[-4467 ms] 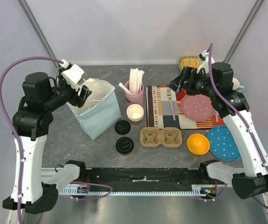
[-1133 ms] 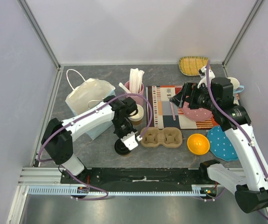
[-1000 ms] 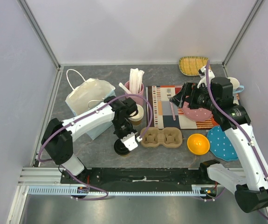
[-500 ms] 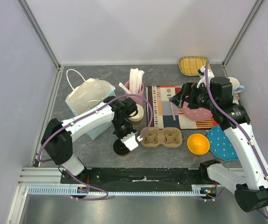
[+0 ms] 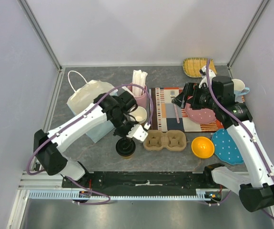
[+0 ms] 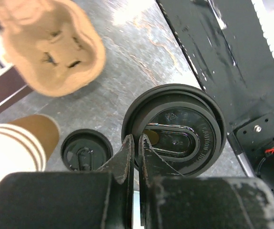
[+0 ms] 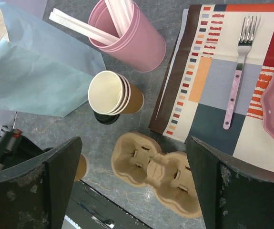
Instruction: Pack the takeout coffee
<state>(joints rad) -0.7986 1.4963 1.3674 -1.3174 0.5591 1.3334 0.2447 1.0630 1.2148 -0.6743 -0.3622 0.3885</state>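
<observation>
Two left fingers (image 6: 125, 160) clenched, tips at the rim of the takeout coffee (image 6: 184, 124); right fingers (image 7: 60, 167) spread.

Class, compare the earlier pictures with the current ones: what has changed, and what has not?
The left hand left the paper bag, swung over to the takeout coffee and closed at its lid's rim; whether it grips is unclear. The right hand stays open above the placemat; the takeout coffee has moved slightly.
</observation>
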